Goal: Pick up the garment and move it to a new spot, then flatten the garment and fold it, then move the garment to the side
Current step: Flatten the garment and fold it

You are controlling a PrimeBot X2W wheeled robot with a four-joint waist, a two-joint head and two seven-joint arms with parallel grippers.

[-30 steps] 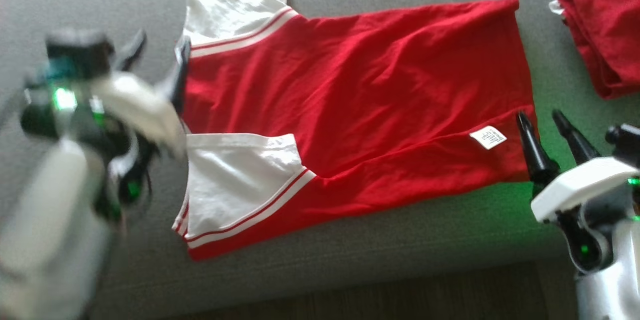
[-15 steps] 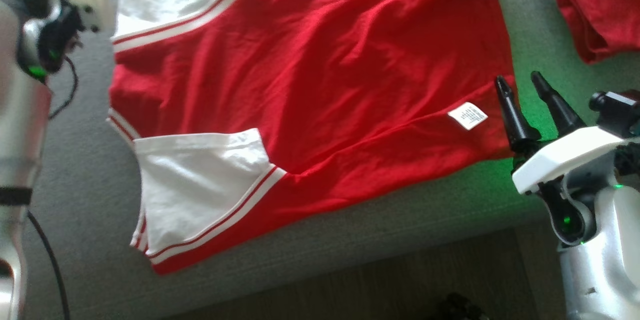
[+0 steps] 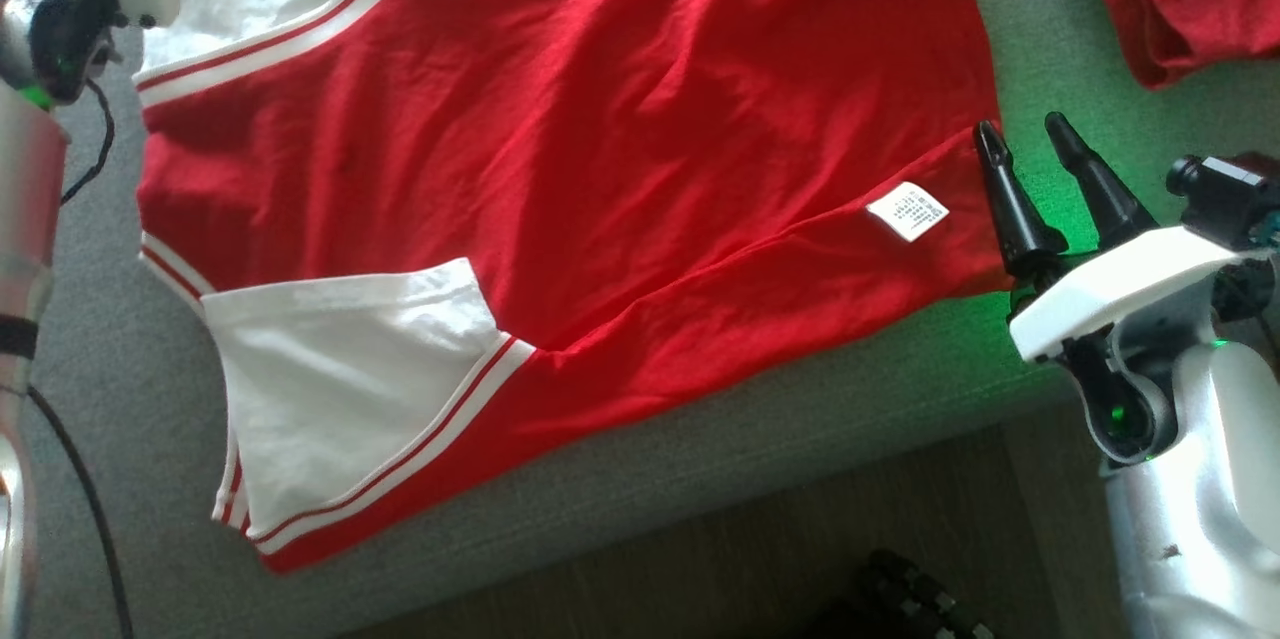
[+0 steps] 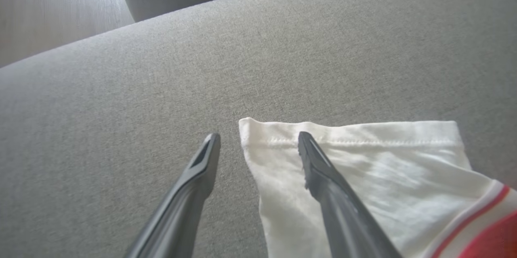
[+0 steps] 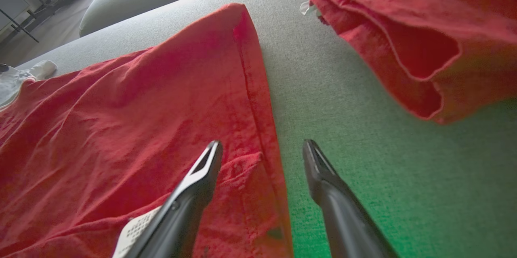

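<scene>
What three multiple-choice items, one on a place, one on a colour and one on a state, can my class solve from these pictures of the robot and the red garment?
1. Where is the white label on the garment? A. near the hem, beside the right gripper; B. on a sleeve; C. at the neckline.
2. What colour are the sleeves? A. blue; B. white; C. black.
3. How do the right gripper's jaws stand? A. shut on the hem; B. shut on the label; C. open, holding nothing.

Key:
1 A: in the head view the label lies on red cloth just left of the gripper.
2 B: both sleeves show white, edged with red and white stripes.
3 C: in the right wrist view the fingers stand apart, either side of the hem.
</scene>
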